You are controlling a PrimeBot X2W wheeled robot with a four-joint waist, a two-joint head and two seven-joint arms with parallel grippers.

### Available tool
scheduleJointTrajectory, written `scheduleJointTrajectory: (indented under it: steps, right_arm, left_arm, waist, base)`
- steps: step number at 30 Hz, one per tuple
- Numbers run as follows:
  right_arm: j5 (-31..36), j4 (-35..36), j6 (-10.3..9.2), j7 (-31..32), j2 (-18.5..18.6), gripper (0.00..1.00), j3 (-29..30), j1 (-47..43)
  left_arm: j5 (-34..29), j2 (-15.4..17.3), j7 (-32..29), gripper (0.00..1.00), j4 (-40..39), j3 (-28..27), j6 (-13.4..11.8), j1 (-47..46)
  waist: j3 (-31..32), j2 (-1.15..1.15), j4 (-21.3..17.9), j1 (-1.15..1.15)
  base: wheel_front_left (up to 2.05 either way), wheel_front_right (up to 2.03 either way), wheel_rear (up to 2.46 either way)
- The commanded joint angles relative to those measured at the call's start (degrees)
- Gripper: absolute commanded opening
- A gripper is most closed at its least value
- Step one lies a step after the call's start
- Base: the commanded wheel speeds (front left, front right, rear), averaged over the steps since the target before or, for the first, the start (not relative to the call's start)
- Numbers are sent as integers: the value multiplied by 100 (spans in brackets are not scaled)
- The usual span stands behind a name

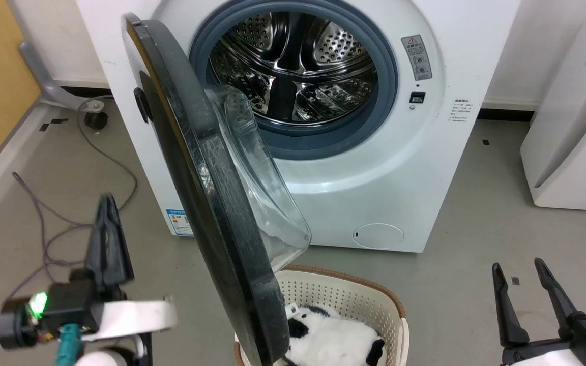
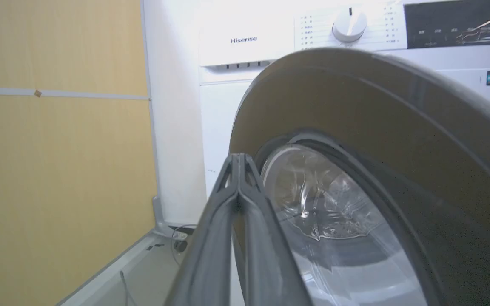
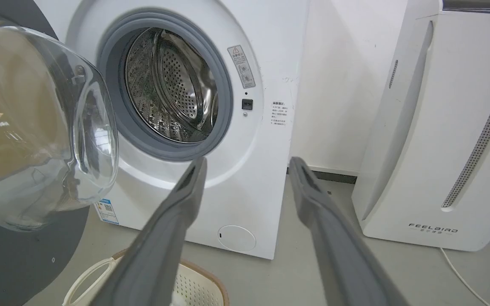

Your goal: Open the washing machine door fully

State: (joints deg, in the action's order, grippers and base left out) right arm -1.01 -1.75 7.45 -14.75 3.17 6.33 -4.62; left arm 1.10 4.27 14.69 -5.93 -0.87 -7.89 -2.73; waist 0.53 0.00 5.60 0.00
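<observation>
Standing half-open, glossy black washing machine door (image 1: 206, 203); left fingers (image 1: 107, 239) together, right fingers (image 1: 504, 305) spread.

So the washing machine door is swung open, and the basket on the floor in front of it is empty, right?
Not quite. The washing machine door is swung open, but the basket on the floor in front isn't empty: a fluffy black-and-white thing lies in it. The head view shows it.
</observation>
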Motion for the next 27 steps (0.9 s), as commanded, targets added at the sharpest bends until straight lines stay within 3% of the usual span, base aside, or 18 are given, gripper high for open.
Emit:
scheduleJointTrajectory:
  steps: [1,7,14,27]
  right_arm:
    - [-14,36,3,-25,-28,100,6,-100]
    - [-56,75,3,-25,-28,100,-8,-106]
    - [-96,193,3,-25,-29,100,7,-94]
    - [-440,453,3,-25,-29,100,12,-108]
  left_arm:
    - [-25,12,30,0,-165,2,14,-122]
    - [-113,3,30,0,-970,329,175,-382]
    - [-146,-39,30,0,-1546,1090,426,-579]
    - [-137,-96,31,0,-1237,2842,970,-532]
  waist:
    - [1,0,-2,0]
    - [9,0,-18,0]
    - [6,0,-45,0]
    - [-23,0,-40,0]
  base:
    - [0,0,0]
    - [0,0,0]
    - [0,0,0]
    - [0,0,0]
